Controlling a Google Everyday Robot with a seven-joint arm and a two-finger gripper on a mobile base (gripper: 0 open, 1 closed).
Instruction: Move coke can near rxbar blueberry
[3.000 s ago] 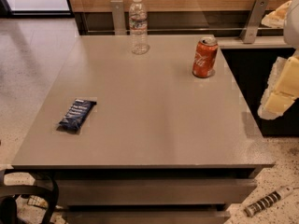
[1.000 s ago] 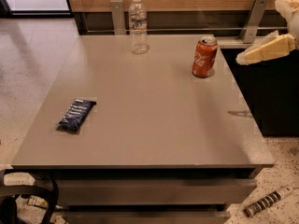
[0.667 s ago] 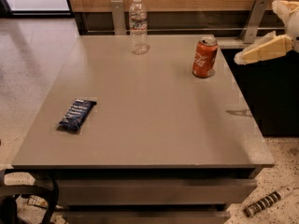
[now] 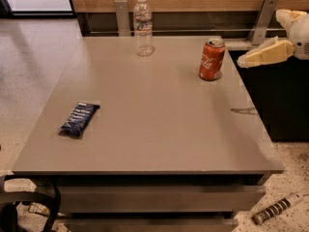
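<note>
The coke can (image 4: 212,59), red-orange with a silver top, stands upright at the table's far right. The rxbar blueberry (image 4: 79,119), a dark navy wrapper, lies flat near the table's left edge, far from the can. My gripper (image 4: 271,35) hovers just off the table's right edge, to the right of the can and about level with its top. Its cream fingers (image 4: 263,52) point left toward the can. They are spread open, holding nothing and not touching the can.
A clear plastic water bottle (image 4: 143,26) stands upright at the back centre of the grey table (image 4: 159,129). Metal brackets (image 4: 261,19) and a wood wall run behind. A dark cabinet (image 4: 285,100) stands to the right. A black chair part (image 4: 24,207) is at the bottom left.
Since three seconds ago the gripper has come down a little beside the table's right edge and turned to point left at the can. Over the last second it has hardly moved. Can and bar are unmoved.
</note>
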